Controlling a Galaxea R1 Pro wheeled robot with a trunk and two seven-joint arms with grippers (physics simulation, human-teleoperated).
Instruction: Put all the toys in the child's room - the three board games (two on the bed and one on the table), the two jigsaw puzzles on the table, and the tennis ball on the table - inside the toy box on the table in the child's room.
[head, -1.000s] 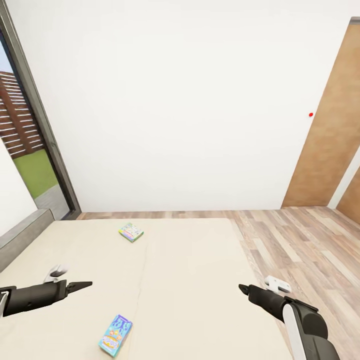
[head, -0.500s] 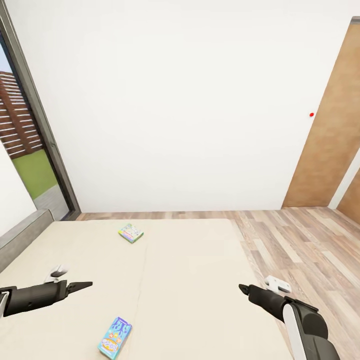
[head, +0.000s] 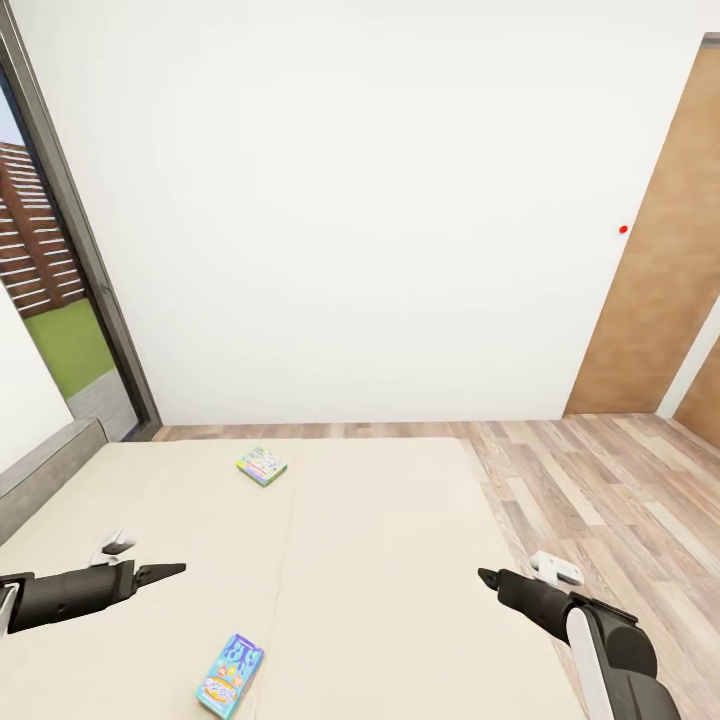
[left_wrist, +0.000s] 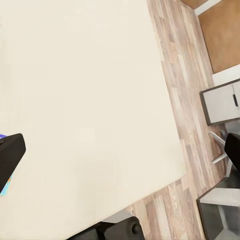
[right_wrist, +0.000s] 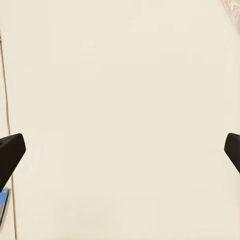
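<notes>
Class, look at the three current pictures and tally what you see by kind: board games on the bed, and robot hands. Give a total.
Board games on the bed: 2 (pale green one, blue one)
Robot hands: 2 (left hand, right hand)
Total: 4

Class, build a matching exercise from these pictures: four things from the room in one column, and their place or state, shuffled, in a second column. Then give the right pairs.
Things:
1. blue board game
2. pale green board game
3. left gripper
4. wooden door

Places or states:
A. upright at the room's right side
B. lying on the bed, far part
C. hanging over the bed, holding nothing
D. lying on the bed, near edge

Pairs: 1-D, 2-B, 3-C, 4-A
</notes>
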